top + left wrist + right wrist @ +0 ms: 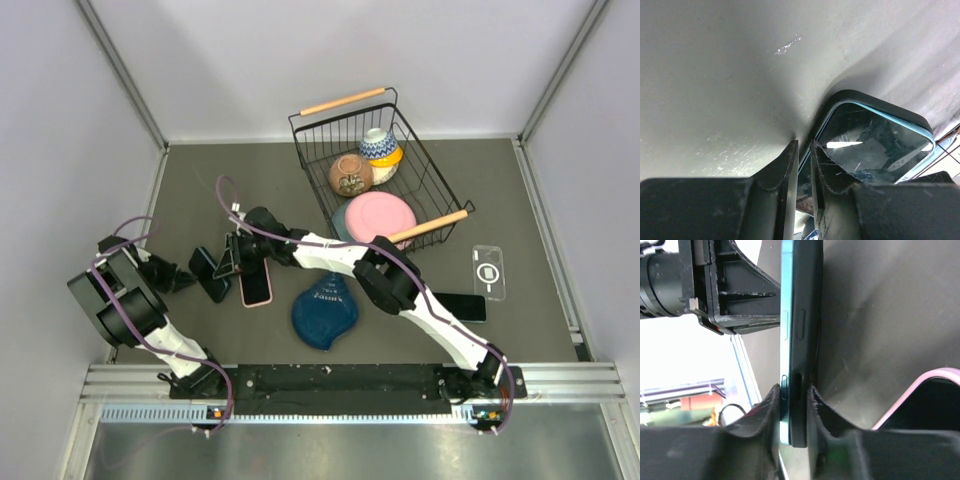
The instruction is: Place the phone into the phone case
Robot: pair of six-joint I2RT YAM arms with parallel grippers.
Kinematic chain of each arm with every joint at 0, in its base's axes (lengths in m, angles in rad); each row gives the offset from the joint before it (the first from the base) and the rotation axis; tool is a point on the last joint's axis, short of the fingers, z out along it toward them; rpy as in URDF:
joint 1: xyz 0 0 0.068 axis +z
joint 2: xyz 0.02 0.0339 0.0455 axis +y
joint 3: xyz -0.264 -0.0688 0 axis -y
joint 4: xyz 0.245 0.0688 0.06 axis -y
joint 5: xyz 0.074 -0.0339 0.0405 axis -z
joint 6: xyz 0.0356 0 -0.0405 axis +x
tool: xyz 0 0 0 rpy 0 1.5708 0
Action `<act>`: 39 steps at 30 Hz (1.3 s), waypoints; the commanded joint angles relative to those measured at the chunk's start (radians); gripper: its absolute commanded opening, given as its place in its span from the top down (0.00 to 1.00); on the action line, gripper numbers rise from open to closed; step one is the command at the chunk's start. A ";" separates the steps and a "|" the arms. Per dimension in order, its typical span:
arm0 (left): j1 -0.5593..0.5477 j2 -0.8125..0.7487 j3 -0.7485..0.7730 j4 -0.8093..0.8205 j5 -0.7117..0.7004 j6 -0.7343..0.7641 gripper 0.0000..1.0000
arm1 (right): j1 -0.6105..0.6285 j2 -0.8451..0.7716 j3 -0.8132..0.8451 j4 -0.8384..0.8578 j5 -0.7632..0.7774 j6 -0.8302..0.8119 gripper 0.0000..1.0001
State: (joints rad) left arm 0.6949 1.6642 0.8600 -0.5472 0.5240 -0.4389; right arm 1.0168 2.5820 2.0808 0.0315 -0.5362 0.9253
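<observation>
Phone (786, 315) and dark phone case (807, 315), pressed face to back, sit at the desk's (500, 180) left side, long axis running between the arms. The right end effector (792, 395) is clenched on one end of both; the left end effector (804, 165) grasps the opposite long side.

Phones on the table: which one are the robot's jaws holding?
The blue phone in the black case, leftmost; both arms' jaws pinch it. The pink-cased phone beside it and the black phone at right lie ungripped.
</observation>
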 commanded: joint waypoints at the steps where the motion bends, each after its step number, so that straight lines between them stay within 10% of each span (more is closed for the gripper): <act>1: -0.008 0.008 -0.026 0.032 -0.033 0.008 0.80 | -0.011 -0.082 0.013 0.091 -0.021 0.007 0.95; 9: -0.008 -0.007 -0.030 0.035 -0.024 0.008 0.79 | 0.000 -0.063 0.085 -0.076 0.028 -0.103 1.00; 14: -0.009 -0.003 -0.029 0.039 -0.018 0.006 0.79 | 0.014 -0.048 0.125 -0.134 0.059 -0.154 0.71; 18: -0.008 -0.012 -0.027 0.035 -0.007 0.006 0.79 | 0.014 -0.048 0.131 -0.153 0.087 -0.180 1.00; 35: -0.009 -0.224 -0.007 0.104 0.274 -0.107 0.46 | -0.132 -0.282 0.075 -0.070 0.042 -0.138 1.00; 36: -0.009 -0.224 -0.030 0.163 0.353 -0.122 0.42 | -0.139 -0.298 0.065 -0.059 0.045 -0.132 1.00; 37: -0.012 -0.227 -0.045 0.211 0.390 -0.168 0.16 | -0.147 -0.312 0.056 -0.055 0.044 -0.128 1.00; 39: -0.032 -0.234 -0.076 0.351 0.457 -0.224 0.16 | -0.170 -0.356 0.029 -0.047 0.045 -0.115 1.00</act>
State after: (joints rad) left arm 0.6872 1.4635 0.8352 -0.4339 0.7906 -0.5533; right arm 0.8818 2.4107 2.1201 -0.1486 -0.4717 0.7708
